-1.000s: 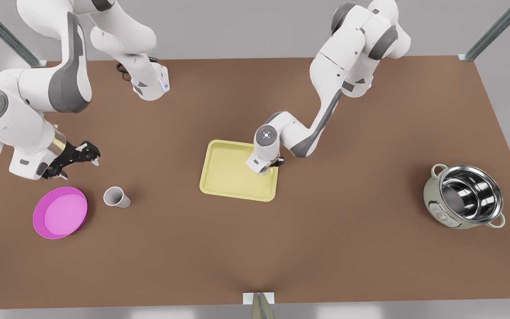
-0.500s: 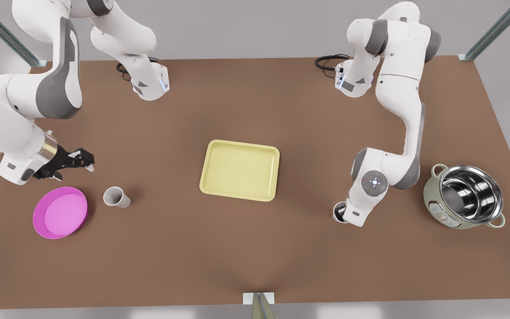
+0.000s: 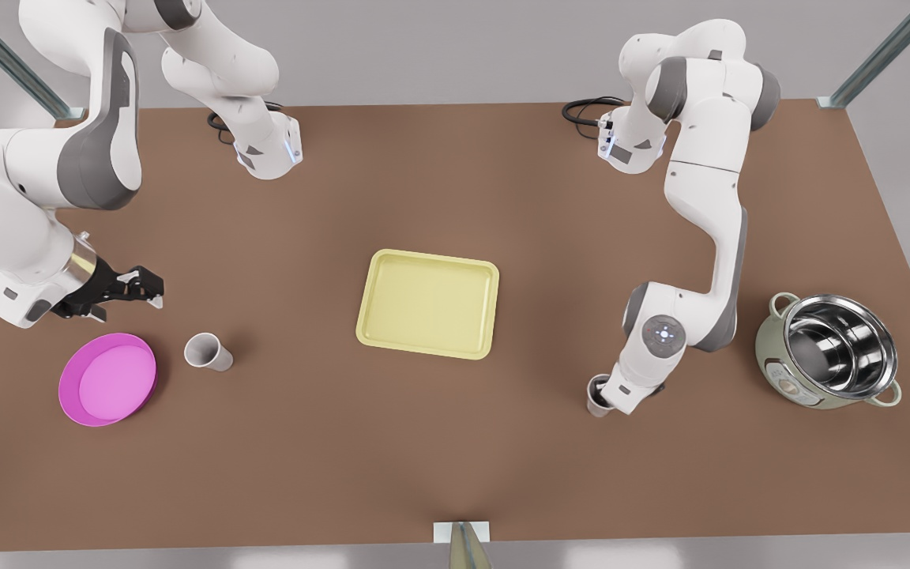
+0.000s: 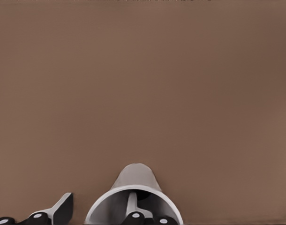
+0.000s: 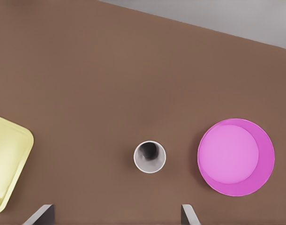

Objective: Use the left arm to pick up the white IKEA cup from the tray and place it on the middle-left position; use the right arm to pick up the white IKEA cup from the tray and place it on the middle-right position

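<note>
One white cup (image 3: 206, 351) stands upright on the brown table between the magenta plate and the pale yellow tray (image 3: 423, 258); the right wrist view looks down on this cup (image 5: 150, 157). My right gripper (image 3: 156, 291) hovers open beyond the plate, its fingertips (image 5: 42, 213) wide apart. A second white cup (image 3: 598, 406) sits on bare table to the front view's right of the tray. My left gripper (image 3: 601, 393) is at its rim. One finger (image 4: 131, 201) is inside this cup (image 4: 136, 176) and the other (image 4: 63, 206) is outside, with gaps either side of the wall.
The tray holds nothing. A round magenta plate (image 3: 107, 379) lies near the table's edge on the front view's left. A steel pot (image 3: 834, 352) with handles stands at the far right, close to the left arm's elbow. Both arm bases stand at the back.
The left arm carried the second cup from the tray's corner to the front view's right, then shifted it a little nearer the front edge. The right gripper drifted slightly away from the first cup.
</note>
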